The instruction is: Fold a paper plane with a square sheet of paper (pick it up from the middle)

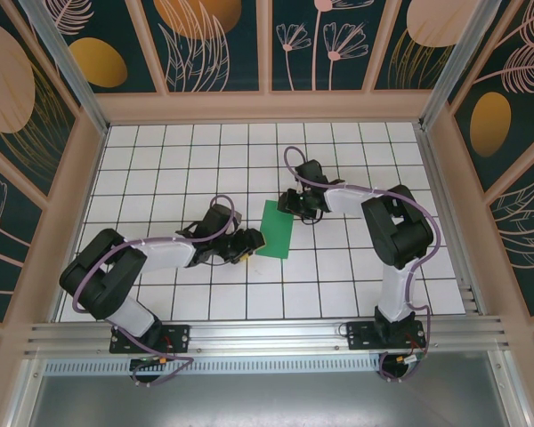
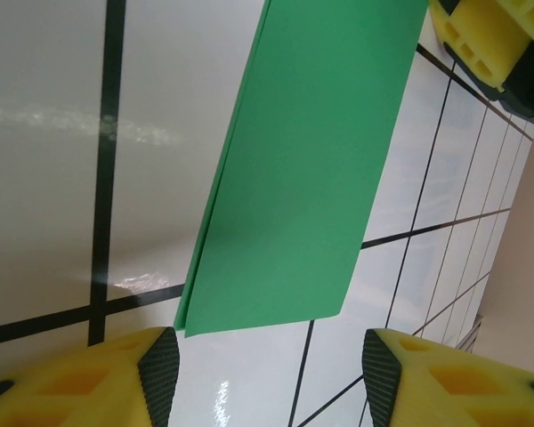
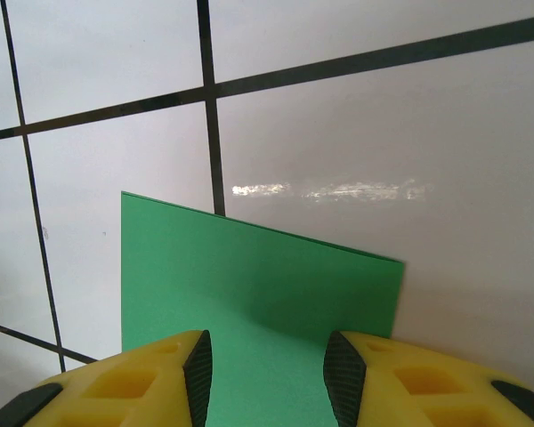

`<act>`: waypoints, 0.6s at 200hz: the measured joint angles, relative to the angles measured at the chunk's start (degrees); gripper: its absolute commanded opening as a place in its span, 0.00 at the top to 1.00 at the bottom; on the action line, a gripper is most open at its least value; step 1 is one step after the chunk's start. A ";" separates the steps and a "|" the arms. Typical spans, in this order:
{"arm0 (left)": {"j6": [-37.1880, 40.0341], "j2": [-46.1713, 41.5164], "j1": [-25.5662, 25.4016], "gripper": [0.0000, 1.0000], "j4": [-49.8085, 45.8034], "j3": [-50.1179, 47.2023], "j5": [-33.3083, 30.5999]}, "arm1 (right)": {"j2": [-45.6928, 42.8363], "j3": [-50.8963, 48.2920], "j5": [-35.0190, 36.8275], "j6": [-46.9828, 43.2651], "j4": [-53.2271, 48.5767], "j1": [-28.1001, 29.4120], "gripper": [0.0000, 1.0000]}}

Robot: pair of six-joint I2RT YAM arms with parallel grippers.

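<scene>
The paper (image 1: 276, 229) lies mid-table (image 1: 160, 160), folded in half. The left gripper (image 1: 252, 242) is open at its near end. The right gripper (image 1: 291, 204) is open over its far end. Next, I think, a corner gets folded for the nose.

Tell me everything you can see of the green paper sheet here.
The thin plain green paper sheet lies on the white gridded table between the arms. It is folded in half into a long rectangle, and two layers show along one long edge. The right gripper has its open yellow fingers astride one short end; whether they touch it is unclear. The left gripper, open, hovers at the opposite end's corner. No tears show.
</scene>
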 measured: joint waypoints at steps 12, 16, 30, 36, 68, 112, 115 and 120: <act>-0.17 0.26 0.00 0.40 -0.09 0.26 -0.28 | -0.13 -0.28 -0.09 0.00 0.33 -0.02 0.56; -0.20 0.39 -0.04 0.39 -0.17 0.33 -0.42 | -0.15 -0.35 -0.11 0.00 0.50 -0.04 0.56; -0.42 0.85 -0.04 0.39 -0.48 0.52 -0.61 | -0.17 -0.50 -0.24 0.02 0.72 -0.07 0.56; -0.46 1.07 -0.09 0.39 -0.74 0.59 -0.70 | -0.22 -0.57 -0.31 0.00 0.79 -0.11 0.56; -0.63 1.75 -0.15 0.40 -1.29 1.03 -0.85 | -0.26 -0.92 -0.37 0.00 1.31 -0.17 0.57; -0.63 3.19 -0.37 0.39 -1.49 2.75 -0.81 | -0.52 -1.75 -0.57 -0.02 2.45 -0.22 0.58; -0.63 3.30 -0.37 0.39 -1.57 2.91 -0.81 | -0.55 -1.81 -0.57 0.00 2.56 -0.22 0.59; -0.63 3.43 -0.37 0.39 -1.70 3.17 -0.81 | -0.61 -1.95 -0.55 0.00 2.67 -0.22 0.58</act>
